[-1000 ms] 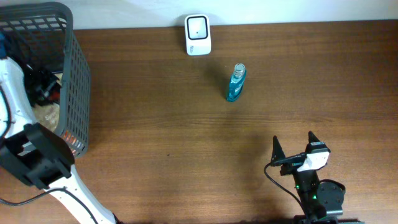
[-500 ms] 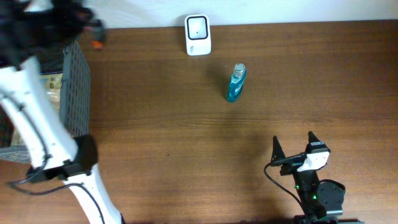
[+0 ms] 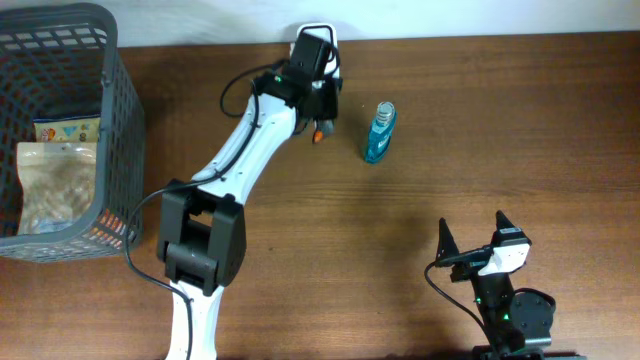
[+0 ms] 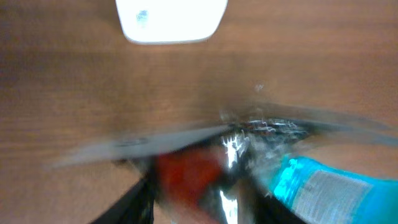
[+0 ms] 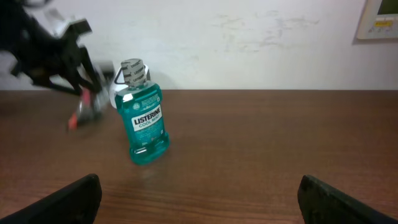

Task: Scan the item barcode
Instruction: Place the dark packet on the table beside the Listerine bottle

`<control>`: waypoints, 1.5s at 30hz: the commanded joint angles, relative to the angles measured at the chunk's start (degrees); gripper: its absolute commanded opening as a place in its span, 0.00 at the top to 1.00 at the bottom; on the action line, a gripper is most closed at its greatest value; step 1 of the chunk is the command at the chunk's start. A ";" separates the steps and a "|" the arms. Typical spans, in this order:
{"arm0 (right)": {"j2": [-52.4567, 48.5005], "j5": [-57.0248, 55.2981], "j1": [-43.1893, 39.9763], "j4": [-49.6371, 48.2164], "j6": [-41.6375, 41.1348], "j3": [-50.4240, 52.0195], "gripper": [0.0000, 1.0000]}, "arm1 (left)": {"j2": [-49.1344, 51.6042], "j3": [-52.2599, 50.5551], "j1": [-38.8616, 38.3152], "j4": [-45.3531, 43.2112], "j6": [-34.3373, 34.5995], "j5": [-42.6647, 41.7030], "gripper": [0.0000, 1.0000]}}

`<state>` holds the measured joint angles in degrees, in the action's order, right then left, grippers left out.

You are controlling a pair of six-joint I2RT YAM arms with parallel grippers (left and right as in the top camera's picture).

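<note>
The item (image 3: 320, 131) is a small red and silvery thing. It sits between the fingers of my left gripper (image 3: 322, 112), just in front of the white scanner (image 3: 335, 72) at the table's back edge. The left wrist view is blurred: the red item (image 4: 186, 177) fills the gap between the dark fingers, and the scanner (image 4: 171, 22) lies ahead. From the right wrist view the item (image 5: 84, 109) hangs low under the left gripper (image 5: 84, 78), its tip near the table. My right gripper (image 3: 472, 235) stands open and empty at the front right.
A teal Listerine bottle (image 3: 378, 135) stands upright just right of the item, close to the left fingers (image 4: 336, 193). A dark wire basket (image 3: 120, 120) with snack bags (image 3: 50, 190) fills the far left. The left arm stretches diagonally across the table's left middle.
My left arm has swung from the basket at the far left over to the scanner, carrying the red item. The right arm and the bottle have not moved.
</note>
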<state>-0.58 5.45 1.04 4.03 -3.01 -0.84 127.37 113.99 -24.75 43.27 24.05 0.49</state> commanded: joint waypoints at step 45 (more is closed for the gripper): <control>0.39 -0.11 -0.35 0.02 -0.22 0.52 0.02 | -2.73 -12.39 -11.08 -26.14 -30.36 -4.96 0.63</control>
<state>-0.58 5.45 1.04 4.03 -3.01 -0.84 123.44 101.71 -35.57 18.33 -6.28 -4.86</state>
